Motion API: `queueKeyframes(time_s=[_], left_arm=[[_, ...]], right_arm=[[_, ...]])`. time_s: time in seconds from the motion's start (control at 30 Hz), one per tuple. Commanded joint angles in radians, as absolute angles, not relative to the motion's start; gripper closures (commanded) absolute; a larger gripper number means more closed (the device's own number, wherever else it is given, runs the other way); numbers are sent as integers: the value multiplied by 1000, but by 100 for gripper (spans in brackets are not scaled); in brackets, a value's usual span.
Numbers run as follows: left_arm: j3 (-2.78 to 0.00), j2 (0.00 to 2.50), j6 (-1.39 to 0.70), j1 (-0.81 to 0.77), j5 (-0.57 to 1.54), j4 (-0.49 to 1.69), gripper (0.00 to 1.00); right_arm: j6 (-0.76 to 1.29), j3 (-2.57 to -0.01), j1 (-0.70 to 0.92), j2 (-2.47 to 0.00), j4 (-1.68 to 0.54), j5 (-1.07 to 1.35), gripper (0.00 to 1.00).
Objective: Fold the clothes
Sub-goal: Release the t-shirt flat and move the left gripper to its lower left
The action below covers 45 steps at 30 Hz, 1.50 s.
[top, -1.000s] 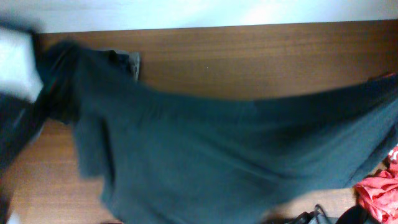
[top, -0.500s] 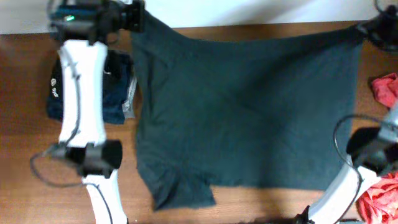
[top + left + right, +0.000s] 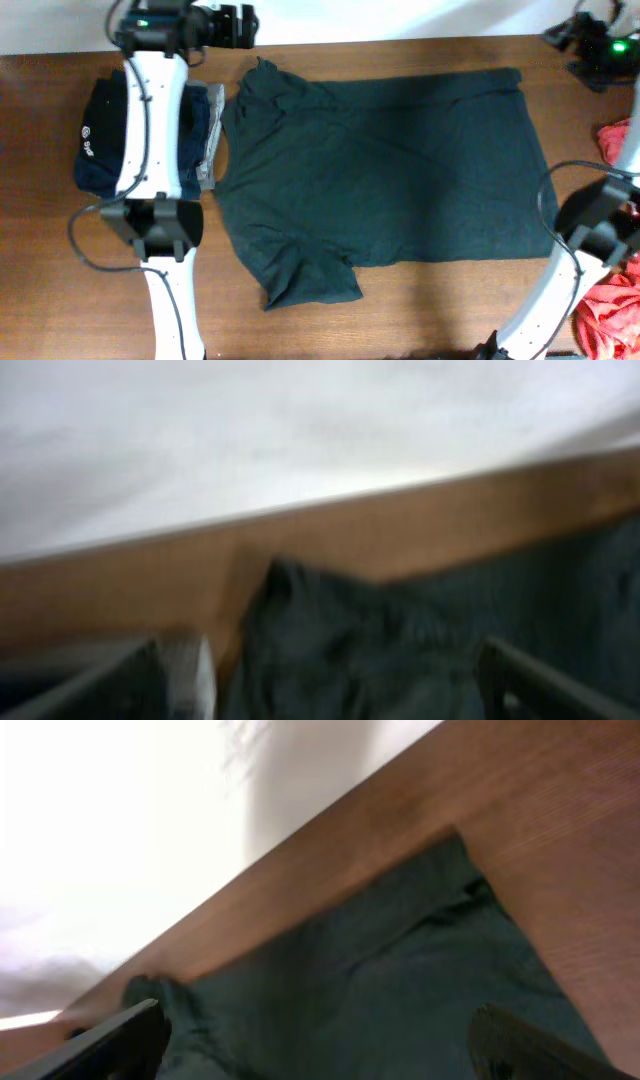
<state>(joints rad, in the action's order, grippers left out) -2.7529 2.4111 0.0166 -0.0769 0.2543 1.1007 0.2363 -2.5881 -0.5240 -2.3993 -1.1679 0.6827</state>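
Overhead: dark top (image 3: 380, 180) lies spread, long axis side to side; left pincer (image 3: 248, 26) and right pincer (image 3: 558, 36) hang released, empty, just beyond its far corners.

Reads plain dark teal-grey over the spread shirt (image 3: 390, 180), against brown wood grain on the table (image 3: 420, 310). Shows navy with a white logo on the folded garment (image 3: 98, 165), red with pale marks on the crumpled garment (image 3: 612, 322).
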Motion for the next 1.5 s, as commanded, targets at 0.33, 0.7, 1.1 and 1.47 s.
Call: queueKeyframes(time_s=[0.33,0.7,1.1,1.47], left_arm=[[-2837,1921,8,-58,239,1628,1],[-2740,1629,7,-59,201,1688,1],[-1566,1249,-68,-59,374,1583,1],[-776,1294,-192,-65,554,1160,8]], right_arm=[[160,-2600,-807,-1840,-1437,884,1],[119,-2600,-814,-1568,-1646,692,1],[131,-2162,-719,-1623,-1689,423,1],[112,-1618,-714,-1797,-1409,406,2]])
